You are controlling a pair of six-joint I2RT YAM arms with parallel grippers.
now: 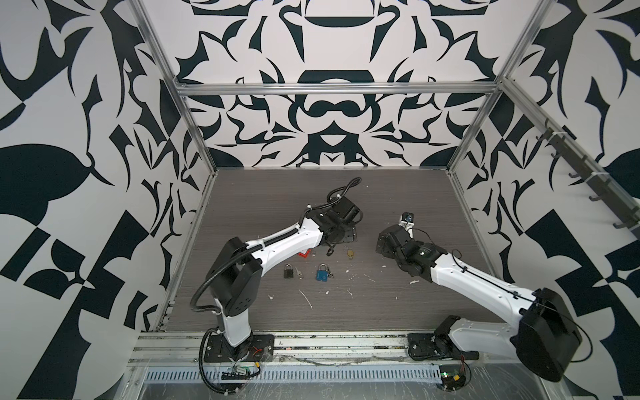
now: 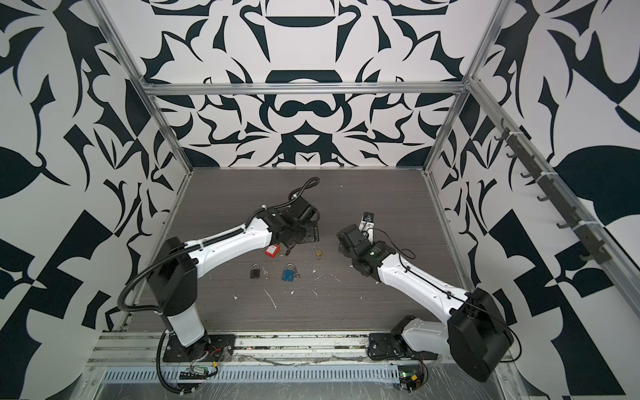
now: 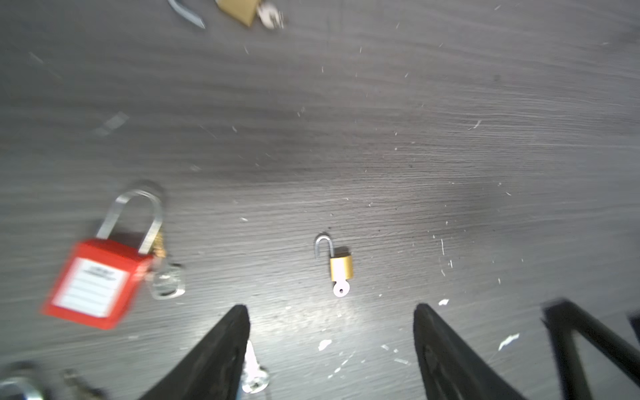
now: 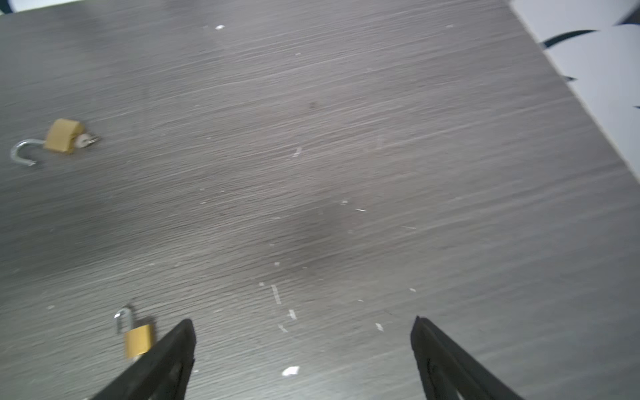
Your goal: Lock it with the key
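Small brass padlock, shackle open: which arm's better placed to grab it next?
Left, likely. In its wrist view the small brass padlock lies centred ahead of the open left claw. The right claw, also open, has it off to one side.

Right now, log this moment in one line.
left pincer: open, empty; right pincer: open, empty; small brass padlock: shackle open, silver key inserted

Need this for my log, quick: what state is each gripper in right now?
Left gripper: open, holding nothing.
Right gripper: open, holding nothing.
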